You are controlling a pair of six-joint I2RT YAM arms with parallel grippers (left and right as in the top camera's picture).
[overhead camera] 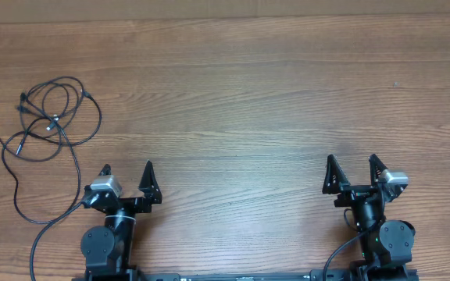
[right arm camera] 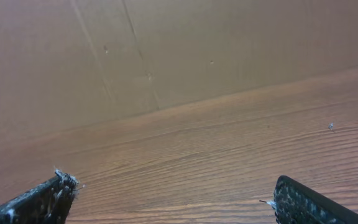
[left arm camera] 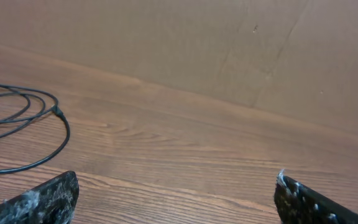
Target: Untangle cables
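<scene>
The cables (overhead camera: 49, 117) lie as a tangle of thin black loops with small plugs at the far left of the wooden table; one strand trails down toward the left arm's base. Part of the loops shows in the left wrist view (left arm camera: 36, 115) at the left edge. My left gripper (overhead camera: 127, 168) is open and empty, to the right of and nearer than the cables; its fingers show in the left wrist view (left arm camera: 176, 193). My right gripper (overhead camera: 354, 162) is open and empty at the table's right side, far from the cables; it also shows in the right wrist view (right arm camera: 173, 193).
The wooden table (overhead camera: 241, 94) runs to a brown cardboard wall (left arm camera: 185, 43) along its far edge. A thicker black cable (overhead camera: 41, 242) runs from the left arm's base off the near edge.
</scene>
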